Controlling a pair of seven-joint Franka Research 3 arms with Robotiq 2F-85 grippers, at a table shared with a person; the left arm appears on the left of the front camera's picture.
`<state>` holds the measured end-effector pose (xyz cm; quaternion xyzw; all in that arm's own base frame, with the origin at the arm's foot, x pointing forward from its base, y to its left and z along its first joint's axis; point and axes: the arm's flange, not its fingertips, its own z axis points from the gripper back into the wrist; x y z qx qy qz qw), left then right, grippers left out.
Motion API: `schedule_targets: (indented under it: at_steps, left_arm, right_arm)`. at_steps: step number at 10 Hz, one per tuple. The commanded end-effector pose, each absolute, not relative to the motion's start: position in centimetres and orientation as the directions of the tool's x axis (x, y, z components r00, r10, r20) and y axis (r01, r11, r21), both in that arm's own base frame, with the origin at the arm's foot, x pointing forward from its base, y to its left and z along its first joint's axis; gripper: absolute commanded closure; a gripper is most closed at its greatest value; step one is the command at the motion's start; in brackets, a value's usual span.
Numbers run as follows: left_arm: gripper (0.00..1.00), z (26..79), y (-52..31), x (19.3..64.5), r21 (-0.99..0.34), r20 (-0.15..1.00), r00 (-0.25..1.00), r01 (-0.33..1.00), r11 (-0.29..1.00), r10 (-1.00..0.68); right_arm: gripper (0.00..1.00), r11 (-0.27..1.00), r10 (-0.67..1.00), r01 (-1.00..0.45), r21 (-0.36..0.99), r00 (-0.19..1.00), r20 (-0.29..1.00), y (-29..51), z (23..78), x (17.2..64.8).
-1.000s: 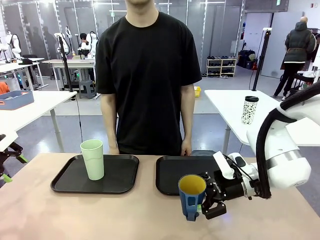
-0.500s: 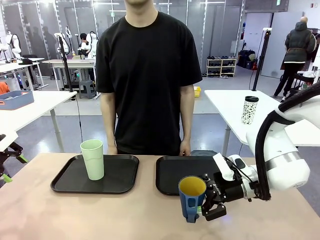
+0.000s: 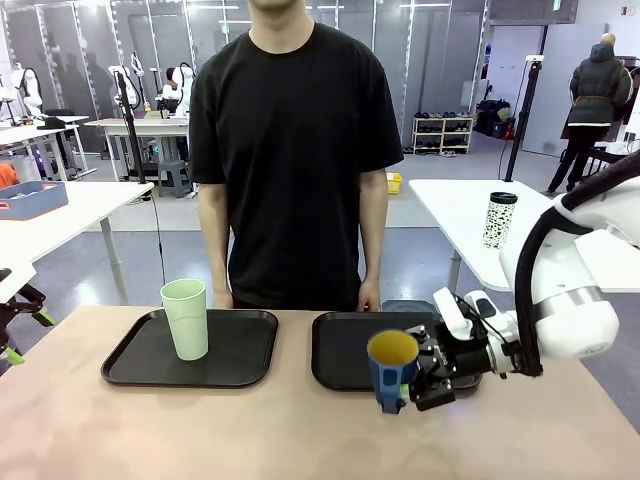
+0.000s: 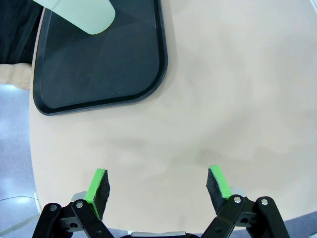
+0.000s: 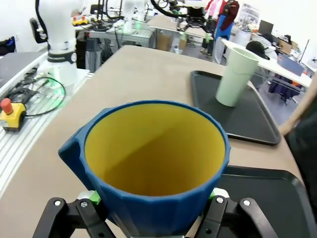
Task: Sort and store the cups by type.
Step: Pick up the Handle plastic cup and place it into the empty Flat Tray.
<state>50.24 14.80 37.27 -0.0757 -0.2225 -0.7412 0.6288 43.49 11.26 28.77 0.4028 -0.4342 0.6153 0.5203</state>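
Observation:
A tall pale green tumbler (image 3: 185,318) stands upright on the left black tray (image 3: 130,365). My right gripper (image 3: 413,386) is shut on the dark blue mug (image 3: 391,367) with the yellow inside. It holds the mug upright above the table, at the front edge of the right black tray (image 3: 340,345). In the right wrist view the mug (image 5: 153,163) sits between the fingers of the right gripper (image 5: 153,201), and the tumbler (image 5: 235,74) stands farther off on its tray (image 5: 247,124). My left gripper (image 4: 158,184) hangs open over bare table, near a tray corner (image 4: 99,74) and the tumbler's base (image 4: 81,12).
A person (image 3: 295,150) in a black shirt stands at the far edge, hands down by the trays. A white speckled cup with a dark lid (image 3: 499,220) stands on another table at the back right. The other arm's base and cables (image 5: 54,59) sit beside the table.
My right gripper has carried the blue mug a little right and toward the right tray. The tumbler, trays and left gripper have not moved.

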Motion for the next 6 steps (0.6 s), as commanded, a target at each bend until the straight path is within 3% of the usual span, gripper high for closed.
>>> schedule_targets:
  at_steps: [1, 6]
  left_arm:
    - [0.00, 37.4, 14.8, 50.1, 0.242, 0.389, -0.208, 0.963, -0.119, -0.897]
    - [0.00, 37.4, 14.8, 50.1, 0.242, 0.389, -0.208, 0.963, -0.119, -0.897]
  right_arm:
    - [0.26, -0.060, 0.316, -0.991, -0.123, -0.136, 0.939, 10.4, 29.1, 47.5]
    - [0.26, 0.027, 0.300, -0.992, -0.126, -0.112, 0.947, 7.4, 31.5, 56.4]
